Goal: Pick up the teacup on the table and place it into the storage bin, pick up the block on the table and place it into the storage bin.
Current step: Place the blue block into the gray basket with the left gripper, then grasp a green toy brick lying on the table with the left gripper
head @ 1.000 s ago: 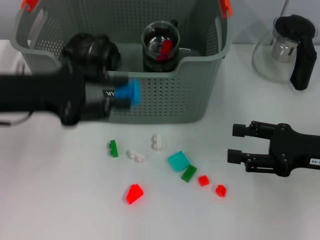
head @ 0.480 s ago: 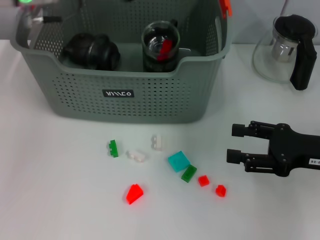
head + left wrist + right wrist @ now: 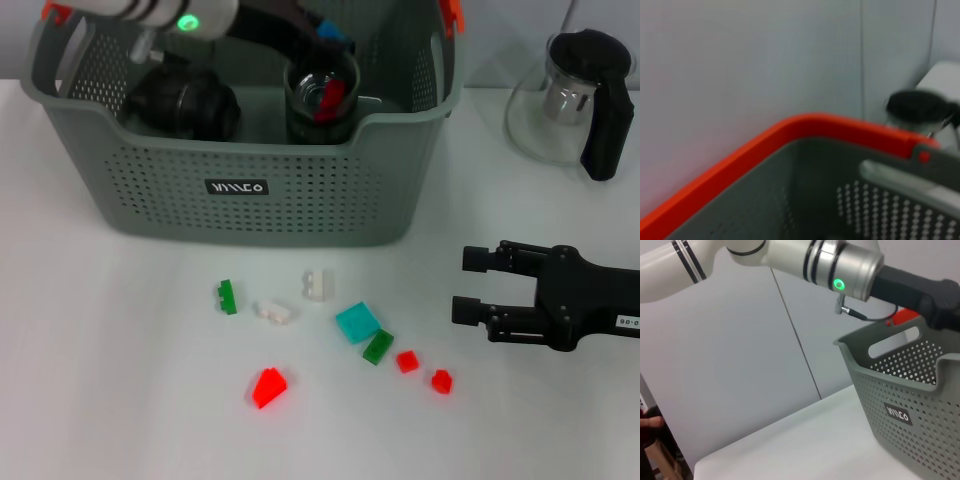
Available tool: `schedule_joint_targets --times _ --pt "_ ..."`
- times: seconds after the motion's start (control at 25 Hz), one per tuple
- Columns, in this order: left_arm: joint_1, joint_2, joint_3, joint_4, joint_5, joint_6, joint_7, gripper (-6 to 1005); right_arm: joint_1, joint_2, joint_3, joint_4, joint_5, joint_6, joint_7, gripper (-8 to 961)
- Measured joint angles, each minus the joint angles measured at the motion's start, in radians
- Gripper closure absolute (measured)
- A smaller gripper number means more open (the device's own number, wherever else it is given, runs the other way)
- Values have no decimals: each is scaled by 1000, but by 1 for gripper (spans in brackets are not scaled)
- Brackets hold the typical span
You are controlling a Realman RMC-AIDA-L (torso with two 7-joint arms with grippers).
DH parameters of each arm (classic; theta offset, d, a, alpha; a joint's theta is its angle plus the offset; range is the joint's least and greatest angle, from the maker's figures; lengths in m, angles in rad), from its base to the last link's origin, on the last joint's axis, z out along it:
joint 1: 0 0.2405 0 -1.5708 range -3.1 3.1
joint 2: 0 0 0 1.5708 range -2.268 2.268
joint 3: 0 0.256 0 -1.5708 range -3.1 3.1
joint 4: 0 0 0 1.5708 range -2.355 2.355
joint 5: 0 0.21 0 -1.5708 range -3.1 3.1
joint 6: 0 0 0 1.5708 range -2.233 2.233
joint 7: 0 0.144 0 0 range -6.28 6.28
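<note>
Our left gripper (image 3: 322,30) is over the far middle of the storage bin (image 3: 300,205), above a glass teacup (image 3: 322,92) that stands inside it; a blue block (image 3: 333,33) shows at the gripper's tip, and we judge it to be held there, though we cannot tell how the fingers stand around it. Our right gripper (image 3: 478,285) hovers above the table (image 3: 120,400) at the right, well apart from the bin, its fingers spread wide and holding nothing.

The risks, as we judge them: a release from this height could send the block onto the teacup's rim, and it might bounce out or knock the glass against the dark round object (image 3: 185,100) beside it; the arm is also near the bin's far wall and its orange-red clip (image 3: 452,14), so a careless withdrawal could catch the rim and drag the bin toward the glass teapot (image 3: 575,95) at the far right. More loose blocks lie on the near table, among them a red block (image 3: 268,386) and a teal block (image 3: 357,322).

The head view alone shows the bin's contents and the blocks; the left wrist view gives the bin's orange-red rim and inner wall and the glass teapot beyond, with no block or fingers; the right wrist view shows the left arm's silver joint with its green light reaching over the bin from the side, which the head view crops.
</note>
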Motion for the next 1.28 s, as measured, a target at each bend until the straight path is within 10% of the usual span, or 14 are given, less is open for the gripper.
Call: schedule_joint_targets --times 0.68,0.92,1.08,1.28 --pt "24 -56 9 111 40 -25 -48 464 -3 -2 0 1 0 0 -5 129" --pt "169 -40 -134 244 -449 142 124 376 -11 -2 0 1 1 -3 -7 131" --pt "228 14 -307 84 -910 488 290 350 -13 -2 1 1 4 -7 -8 131" --pt "259 51 -512 -104 -1044 801 345 356 -6 -4 2 1 5 -7 -5 130"
